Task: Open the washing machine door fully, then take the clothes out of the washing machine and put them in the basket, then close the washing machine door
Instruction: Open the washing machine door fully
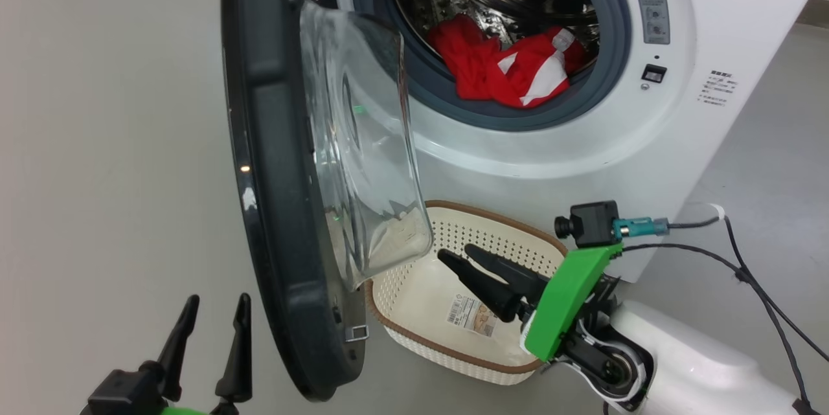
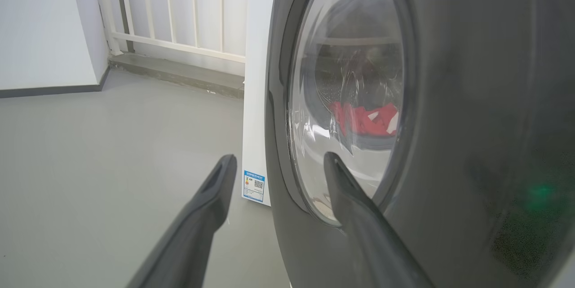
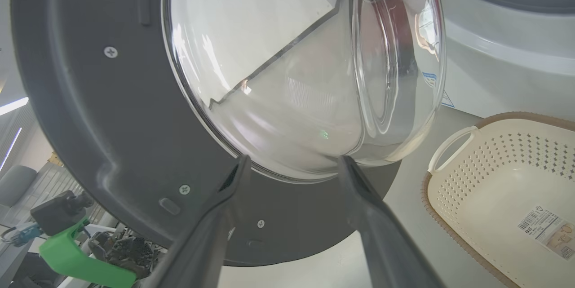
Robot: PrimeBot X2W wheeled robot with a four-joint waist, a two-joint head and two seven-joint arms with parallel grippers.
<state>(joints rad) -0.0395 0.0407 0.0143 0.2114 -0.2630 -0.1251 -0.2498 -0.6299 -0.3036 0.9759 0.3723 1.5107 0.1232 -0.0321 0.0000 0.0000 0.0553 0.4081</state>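
The washing machine (image 1: 712, 26) stands with its door (image 1: 272, 143) swung out towards me, the glass bowl facing the drum. The red and white clothes (image 1: 505, 68) lie at the drum's mouth, spilling onto the grey gasket. On the floor below the opening sits the cream basket (image 1: 453, 227), holding nothing but its paper label. My right gripper (image 1: 456, 253) hovers over the basket, open and holding nothing, pointing at the door's inner side (image 3: 292, 77). Open as well, my left gripper (image 1: 217, 302) is beside the door's outer face (image 2: 449, 99), apart from it.
Dark cables (image 1: 764, 285) trail over the grey floor at the right of the machine. A white railing (image 2: 179, 9) and a wall stand behind the machine on its left. The basket's handle (image 3: 449, 144) lies just right of the door's lower edge.
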